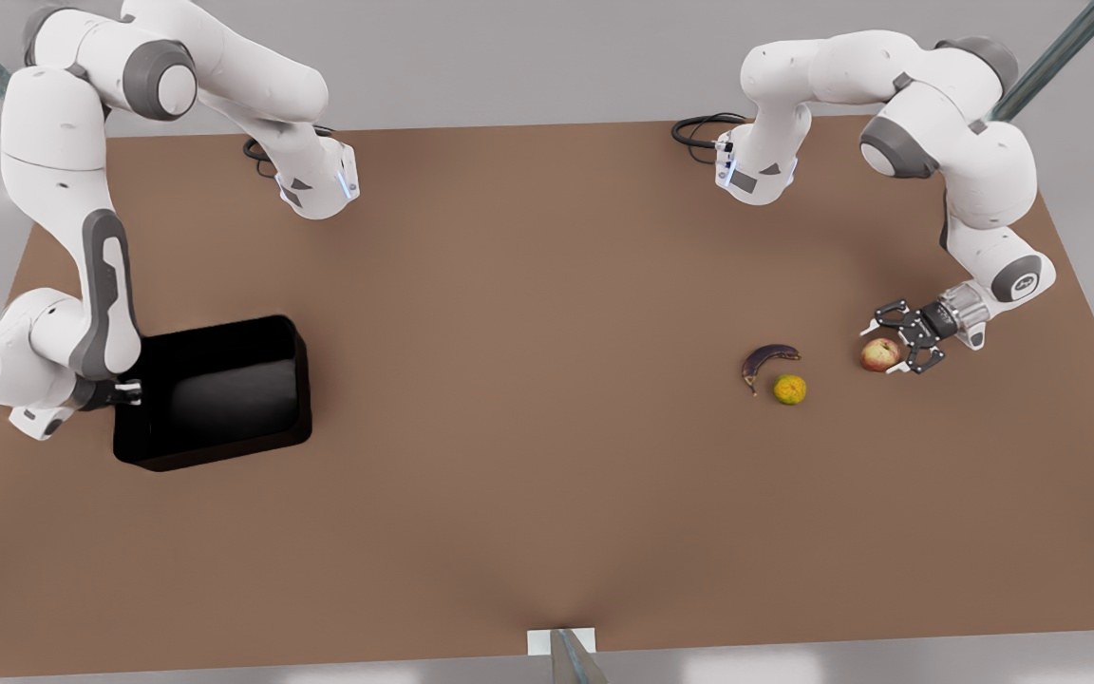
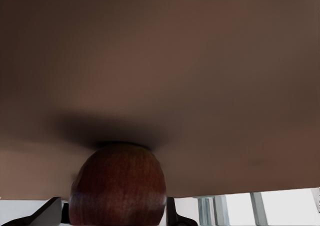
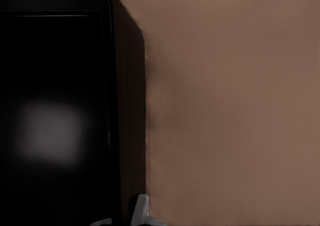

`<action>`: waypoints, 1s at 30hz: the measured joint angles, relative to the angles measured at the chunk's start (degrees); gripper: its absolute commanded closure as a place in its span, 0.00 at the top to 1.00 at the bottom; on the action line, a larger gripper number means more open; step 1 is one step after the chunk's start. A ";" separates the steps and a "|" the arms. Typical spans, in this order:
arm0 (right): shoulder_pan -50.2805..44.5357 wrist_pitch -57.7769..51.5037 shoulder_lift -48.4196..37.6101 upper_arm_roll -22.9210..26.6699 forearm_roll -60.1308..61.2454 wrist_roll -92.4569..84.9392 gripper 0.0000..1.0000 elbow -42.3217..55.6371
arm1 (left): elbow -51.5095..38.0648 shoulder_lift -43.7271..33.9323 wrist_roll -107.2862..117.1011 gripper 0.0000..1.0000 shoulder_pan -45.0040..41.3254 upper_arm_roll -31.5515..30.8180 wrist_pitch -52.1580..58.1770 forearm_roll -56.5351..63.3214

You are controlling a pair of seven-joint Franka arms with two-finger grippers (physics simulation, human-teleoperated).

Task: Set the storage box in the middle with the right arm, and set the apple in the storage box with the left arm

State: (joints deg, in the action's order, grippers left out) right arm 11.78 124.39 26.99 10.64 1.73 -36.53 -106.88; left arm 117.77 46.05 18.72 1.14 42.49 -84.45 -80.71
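A glossy black rectangular storage box (image 1: 224, 394) with rounded corners sits at the front view's left on the matte brown table (image 1: 528, 380). The right gripper (image 1: 127, 391) is at its wall; whether it grips, I cannot tell. At the front view's right, the left gripper (image 1: 898, 337) stands open around the reddish-pink apple (image 1: 879, 354). A dark curved eggplant (image 1: 767, 362) and yellow-orange citrus (image 1: 789, 389) lie nearby.
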 measured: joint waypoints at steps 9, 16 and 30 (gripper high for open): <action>-17.98 -0.13 2.15 -6.85 5.24 1.65 0.21 10.14 | 0.11 0.19 -0.05 0.99 -0.01 -1.12 -0.63 -2.08; -30.58 0.01 12.90 -6.95 8.28 1.76 0.21 24.78 | 0.17 0.71 -1.23 0.66 0.00 -1.53 -1.86 -2.54; -38.97 1.39 25.39 -8.17 10.29 6.50 1.00 40.58 | -9.36 -9.15 15.63 0.60 -0.03 -3.30 -0.73 0.73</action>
State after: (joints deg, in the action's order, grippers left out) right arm -27.20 125.78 52.39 2.46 12.02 -30.03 -66.30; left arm 108.42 36.90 34.35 1.11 39.19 -85.17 -79.97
